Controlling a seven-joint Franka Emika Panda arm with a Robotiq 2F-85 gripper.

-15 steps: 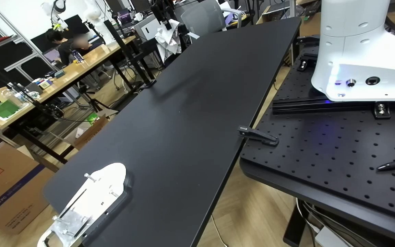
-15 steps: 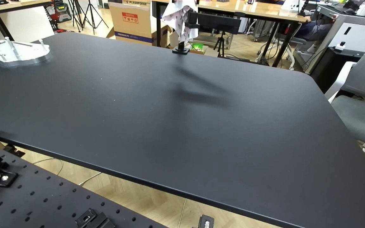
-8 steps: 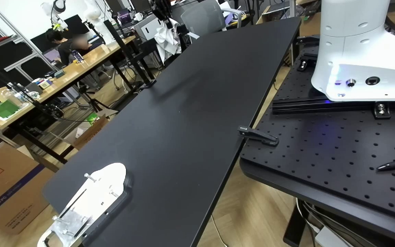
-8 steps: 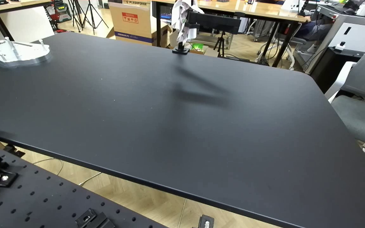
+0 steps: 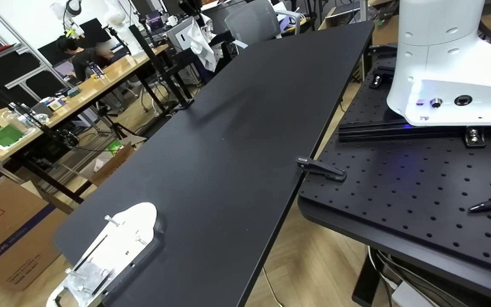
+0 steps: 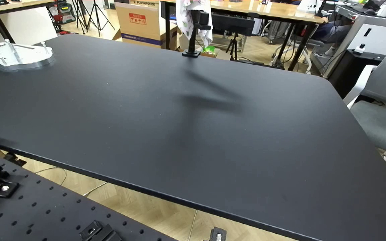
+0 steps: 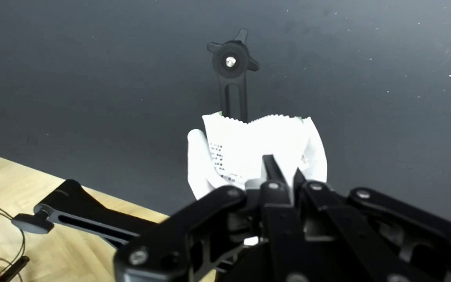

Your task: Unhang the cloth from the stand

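Observation:
A white cloth (image 7: 249, 145) with small dark print fills the middle of the wrist view, bunched over the stand. My gripper (image 7: 284, 166) comes in from below, its fingers drawn nearly together with a strip of cloth showing between them. The black stand (image 7: 244, 100) reaches out from under the cloth as a slotted arm with a knob. In an exterior view the cloth (image 6: 193, 15) hangs behind the stand's post (image 6: 192, 42), its top cut off by the frame. In an exterior view the cloth (image 5: 200, 44) hangs below the dark gripper (image 5: 193, 10). Whether the cloth still touches the stand cannot be told.
The stand rises from the far edge of the black table (image 5: 237, 140). A white plate with pegs (image 5: 117, 238) lies at one end. A black clamp (image 5: 320, 168) bridges the table and the perforated robot mount (image 5: 399, 179). A grey chair (image 6: 384, 80) stands beside the table.
My gripper has closed and moved up and left in an exterior view. The cloth has shifted the same way, and the stand's post and joint now show in front of it.

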